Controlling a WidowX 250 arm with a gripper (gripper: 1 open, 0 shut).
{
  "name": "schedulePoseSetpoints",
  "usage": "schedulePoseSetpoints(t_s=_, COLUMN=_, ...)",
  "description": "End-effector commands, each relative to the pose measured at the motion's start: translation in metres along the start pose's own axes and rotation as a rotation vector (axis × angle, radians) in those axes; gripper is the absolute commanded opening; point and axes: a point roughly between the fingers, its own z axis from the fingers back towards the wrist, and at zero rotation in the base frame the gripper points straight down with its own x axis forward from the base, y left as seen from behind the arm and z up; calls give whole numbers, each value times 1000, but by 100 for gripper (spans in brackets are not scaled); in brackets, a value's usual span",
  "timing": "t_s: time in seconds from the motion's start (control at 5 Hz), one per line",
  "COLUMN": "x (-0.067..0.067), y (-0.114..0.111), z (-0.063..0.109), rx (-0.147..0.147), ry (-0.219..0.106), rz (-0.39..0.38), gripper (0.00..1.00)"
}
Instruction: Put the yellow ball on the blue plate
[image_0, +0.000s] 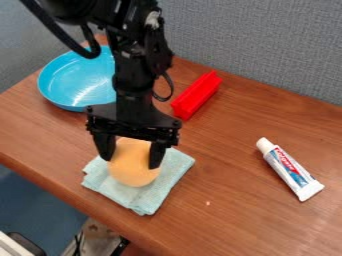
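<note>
- Your gripper (131, 160) points straight down, jaws spread wide on either side of the yellow ball (132, 165); you cannot tell whether the fingers touch it.
- You see the ball resting on one teal cloth (135, 181) near the front edge of the brown wooden table (241, 200).
- You count one toothpaste tube (290, 168) toward the right edge and one red block (197, 94) mid-table.
- One blue plate (72, 82) sits at the far left corner, before a grey wall (281, 45).
</note>
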Motion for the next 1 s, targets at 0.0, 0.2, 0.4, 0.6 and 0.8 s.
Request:
schedulePoseSetpoints(t_s=0.0, x=6, y=-1, z=5, rx=10, ry=-25, rz=-11, gripper=100)
schedulePoseSetpoints(t_s=0.2, x=6, y=-1, z=5, rx=13, ry=-22, rz=-9, gripper=100)
schedulePoseSetpoints(t_s=0.4, x=6, y=0, z=5, rx=16, ry=-20, rz=-6, gripper=100)
schedulePoseSetpoints(t_s=0.6, x=6, y=0, z=5, rx=18, ry=-17, rz=-5, gripper=100)
schedulePoseSetpoints(t_s=0.8, x=6, y=0, z=5, rx=20, ry=-15, rz=-3, gripper=100)
